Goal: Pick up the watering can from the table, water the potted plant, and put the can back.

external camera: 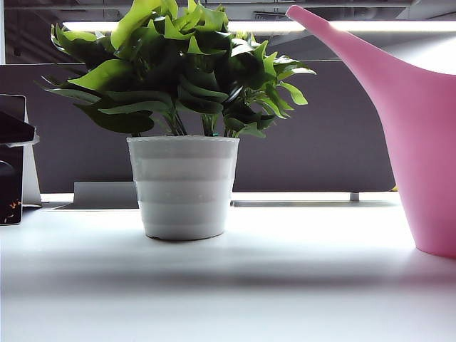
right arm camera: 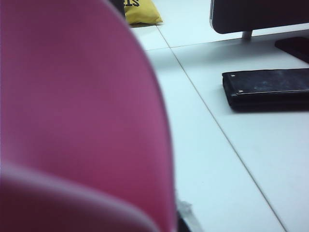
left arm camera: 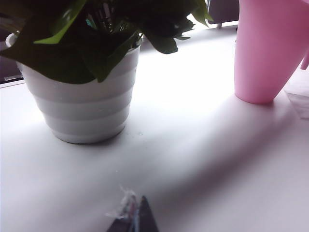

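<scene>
White ribbed plastic comes first: the potted plant [external camera: 183, 187] stands upright on the table [external camera: 228, 285], left of the pink watering can [external camera: 420, 149], the two apart. My left gripper [left arm camera: 133, 220] hangs low beside the pot, only a dark tip showing, its jaws shut on nothing. The can rests on its base, spout aimed over the leaves (handy for pouring). My right gripper sits hard against the can's body; its fingers are hidden, so I cannot say whether they grip.
</scene>
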Controlling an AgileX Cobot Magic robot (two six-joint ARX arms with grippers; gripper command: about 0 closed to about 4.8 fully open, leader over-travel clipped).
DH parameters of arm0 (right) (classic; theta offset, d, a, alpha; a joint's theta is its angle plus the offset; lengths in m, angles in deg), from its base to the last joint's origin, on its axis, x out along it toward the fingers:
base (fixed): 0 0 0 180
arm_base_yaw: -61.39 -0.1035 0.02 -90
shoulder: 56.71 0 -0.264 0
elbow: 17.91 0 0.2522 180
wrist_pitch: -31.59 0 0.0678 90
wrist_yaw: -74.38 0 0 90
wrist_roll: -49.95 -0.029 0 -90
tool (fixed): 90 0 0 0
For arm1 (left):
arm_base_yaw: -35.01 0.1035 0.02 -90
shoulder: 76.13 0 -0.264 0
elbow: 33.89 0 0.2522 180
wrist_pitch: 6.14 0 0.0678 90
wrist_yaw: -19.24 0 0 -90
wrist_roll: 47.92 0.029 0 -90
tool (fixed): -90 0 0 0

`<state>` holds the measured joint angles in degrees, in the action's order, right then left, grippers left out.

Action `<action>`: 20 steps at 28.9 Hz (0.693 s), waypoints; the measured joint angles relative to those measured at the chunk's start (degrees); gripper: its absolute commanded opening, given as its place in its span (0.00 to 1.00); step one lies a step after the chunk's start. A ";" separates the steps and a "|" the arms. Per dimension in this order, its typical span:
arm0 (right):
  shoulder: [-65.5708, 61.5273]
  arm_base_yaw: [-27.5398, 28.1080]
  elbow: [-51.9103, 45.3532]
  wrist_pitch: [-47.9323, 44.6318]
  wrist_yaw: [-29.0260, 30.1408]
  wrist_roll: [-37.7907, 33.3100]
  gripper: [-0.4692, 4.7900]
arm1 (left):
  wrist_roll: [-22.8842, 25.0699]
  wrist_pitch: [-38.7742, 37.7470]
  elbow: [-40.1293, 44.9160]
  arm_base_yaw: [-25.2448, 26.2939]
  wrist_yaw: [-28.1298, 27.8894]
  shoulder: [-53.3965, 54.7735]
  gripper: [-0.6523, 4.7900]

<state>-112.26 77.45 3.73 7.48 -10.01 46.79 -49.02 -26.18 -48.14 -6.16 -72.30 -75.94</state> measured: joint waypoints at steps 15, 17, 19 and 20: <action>-0.09 0.04 -0.04 -0.57 1.42 -0.26 0.08 | 0.00 0.00 0.00 0.00 0.02 0.00 0.11; -0.13 0.11 -0.15 -1.20 1.53 -0.74 0.08 | 0.00 0.00 -0.02 0.00 0.02 0.00 0.11; -0.13 0.11 -0.33 -1.66 1.55 -1.31 0.08 | -0.02 0.00 -0.02 0.00 0.02 0.00 0.11; -0.13 0.11 -0.33 -1.79 1.60 -1.68 0.08 | 0.00 0.00 0.00 0.00 0.02 0.00 0.11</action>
<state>-112.39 77.56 3.40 5.69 -8.41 45.10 -49.02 -26.18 -48.14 -6.16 -72.28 -75.94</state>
